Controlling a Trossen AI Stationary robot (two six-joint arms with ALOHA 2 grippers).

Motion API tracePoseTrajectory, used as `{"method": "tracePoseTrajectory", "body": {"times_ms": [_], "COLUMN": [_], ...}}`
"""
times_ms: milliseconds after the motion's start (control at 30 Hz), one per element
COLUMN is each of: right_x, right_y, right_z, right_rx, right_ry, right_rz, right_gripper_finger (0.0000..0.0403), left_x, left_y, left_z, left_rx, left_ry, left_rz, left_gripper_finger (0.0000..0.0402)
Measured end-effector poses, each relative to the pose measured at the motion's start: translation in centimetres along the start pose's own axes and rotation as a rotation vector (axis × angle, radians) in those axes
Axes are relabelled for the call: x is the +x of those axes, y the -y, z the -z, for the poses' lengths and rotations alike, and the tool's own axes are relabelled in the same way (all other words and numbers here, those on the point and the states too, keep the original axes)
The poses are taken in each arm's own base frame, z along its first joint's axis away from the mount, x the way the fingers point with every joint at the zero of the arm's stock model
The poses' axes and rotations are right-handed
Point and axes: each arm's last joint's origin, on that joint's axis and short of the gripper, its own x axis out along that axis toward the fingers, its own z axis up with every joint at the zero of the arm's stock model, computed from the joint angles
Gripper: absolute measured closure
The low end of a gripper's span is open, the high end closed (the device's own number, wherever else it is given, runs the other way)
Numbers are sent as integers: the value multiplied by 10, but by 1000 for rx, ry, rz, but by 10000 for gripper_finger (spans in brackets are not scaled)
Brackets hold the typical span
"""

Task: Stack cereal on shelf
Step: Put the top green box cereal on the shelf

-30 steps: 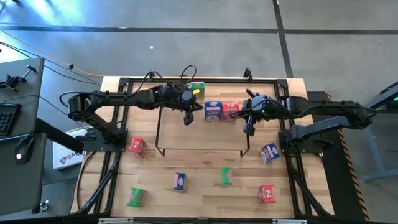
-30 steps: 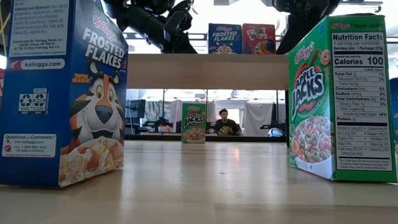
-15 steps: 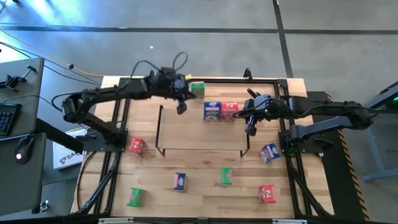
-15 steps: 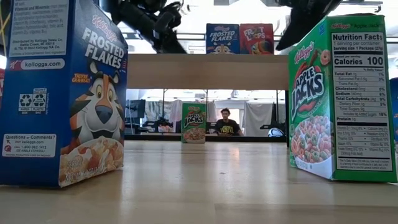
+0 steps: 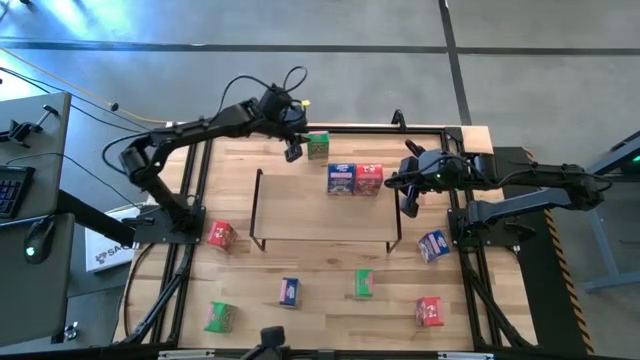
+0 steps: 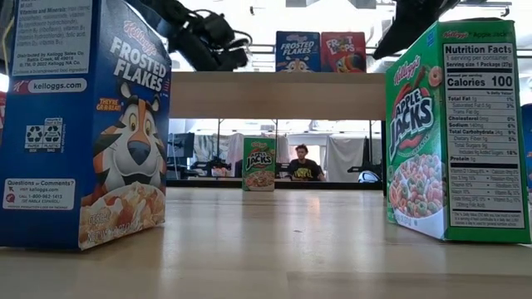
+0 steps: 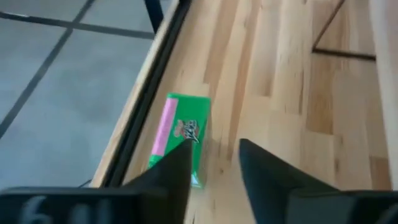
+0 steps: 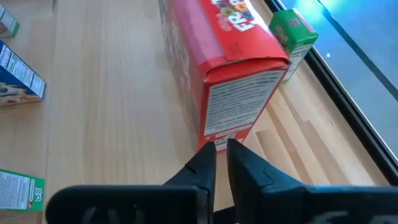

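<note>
The shelf [image 5: 325,215] [image 6: 278,94] carries a blue cereal box [image 5: 342,179] [image 6: 299,51] and a red one [image 5: 370,178] [image 8: 217,68], both upright near its far right part. A green box [image 5: 318,145] [image 7: 180,134] stands on the table behind the shelf, at the far frame bar. My left gripper [image 5: 292,150] [image 7: 214,162] hovers open just left of that green box. My right gripper [image 5: 408,205] [image 8: 221,158], shut, hangs off the shelf's right end, apart from the red box. Several more boxes stand on the near table.
On the near table stand a red box [image 5: 221,235], a blue box [image 5: 289,291] [image 6: 83,124], two green boxes [image 5: 363,284] [image 6: 453,133] [image 5: 219,317], a red box [image 5: 430,312] and a blue box [image 5: 433,245]. A black frame [image 5: 195,200] rims the table. A person [image 6: 301,164] sits far behind.
My left gripper has swung from above the shelf's far left part toward the table's far edge, ending beside the green box behind the shelf. My right gripper has barely moved, rising only a little. No box has moved.
</note>
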Motion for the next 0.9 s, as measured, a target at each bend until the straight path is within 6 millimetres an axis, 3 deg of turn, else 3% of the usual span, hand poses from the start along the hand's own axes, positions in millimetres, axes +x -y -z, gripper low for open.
{"method": "tracePoseTrajectory", "body": {"times_ms": [167, 333, 633, 900], "right_x": [0, 0, 0, 0], "right_y": [0, 0, 0, 0], "right_z": [0, 0, 0, 0], "right_rx": [0, 0, 0, -1], "right_ry": [-3, -4, -4, -4], "right_rz": [-5, -6, -8, -9], "right_gripper_finger": [358, 349, 339, 338], "left_x": [19, 33, 54, 59], "left_y": [-4, -9, -15, -23], "left_z": [0, -3, 1, 7], "left_rx": [30, 73, 123, 117], "left_ry": [-43, -53, -132, -155], "left_rz": [17, 2, -75, -91], "left_gripper_finger": [190, 150, 141, 141]}}
